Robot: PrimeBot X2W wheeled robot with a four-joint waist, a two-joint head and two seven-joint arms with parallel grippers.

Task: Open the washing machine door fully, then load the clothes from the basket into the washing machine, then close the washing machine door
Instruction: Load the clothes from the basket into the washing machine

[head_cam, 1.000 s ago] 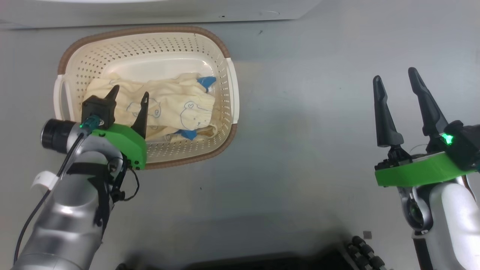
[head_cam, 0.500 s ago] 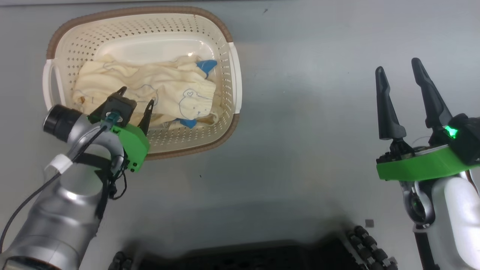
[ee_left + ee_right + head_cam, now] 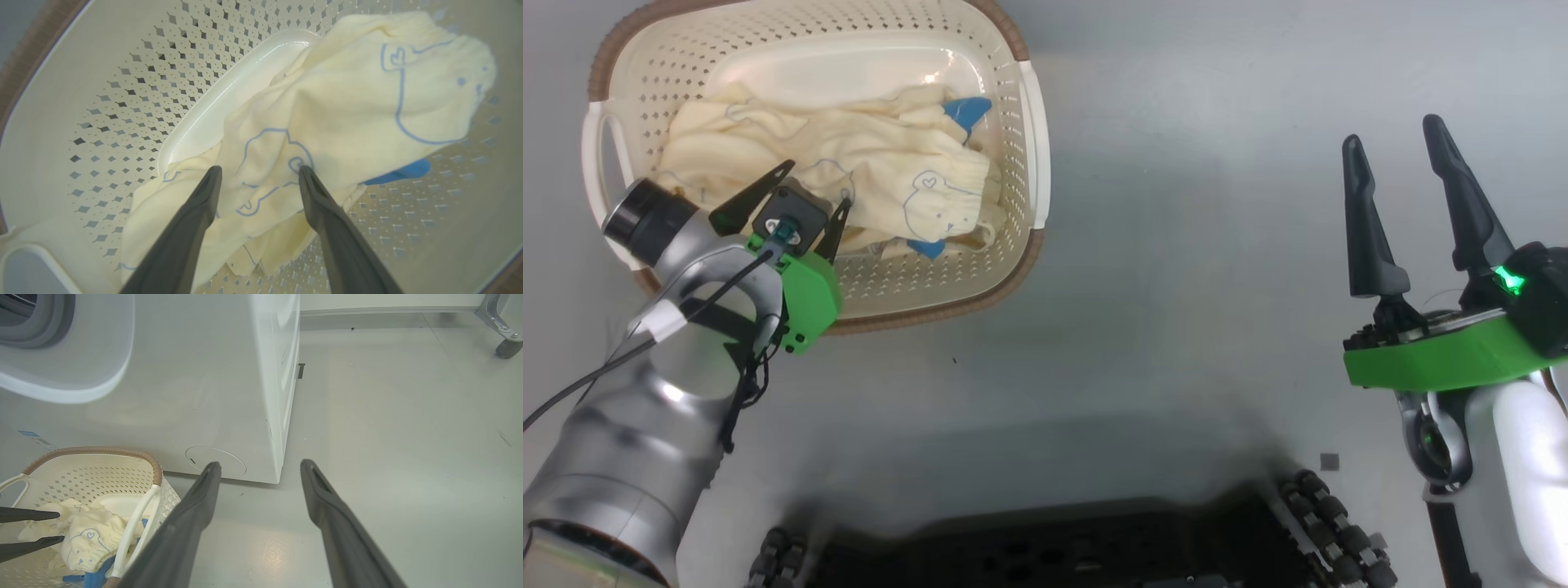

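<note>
My left gripper [image 3: 817, 184] has dipped down into the basket [image 3: 1029, 122] on the floor, fingers spread either side of a fold of the clothes [image 3: 890, 171] (nothing pinched yet), so loading seems about to start; my right gripper [image 3: 1391, 129] waits well apart, fingers parted.

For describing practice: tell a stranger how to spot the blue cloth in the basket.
Find the white washer; the cream basket stands on the floor before it. Among its pale yellow clothes, blue cloth peeks out at the edges, the only vivid colour there.
</note>
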